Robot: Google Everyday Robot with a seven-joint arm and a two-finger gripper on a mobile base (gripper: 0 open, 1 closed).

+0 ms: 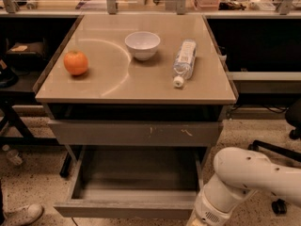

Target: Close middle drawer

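Observation:
The middle drawer [136, 178] is pulled far out below the tabletop. Its grey inside is bare and its plain flat front panel [123, 209] runs along the bottom of the view. Above it sits the taller grey front with pale scratch marks [136, 133], pushed in. My white arm [244, 180] comes in from the lower right. My gripper [196, 221] is at the bottom edge of the view, just by the right end of the open drawer's front panel, and is mostly cut off by the frame.
On the tabletop [117, 86] are an orange [75, 62], a white bowl [142, 44] and a lying water bottle [185, 61]. Dark desks stand on both sides. An office chair base [277, 204] is at the right, a shoe [21, 215] at the lower left.

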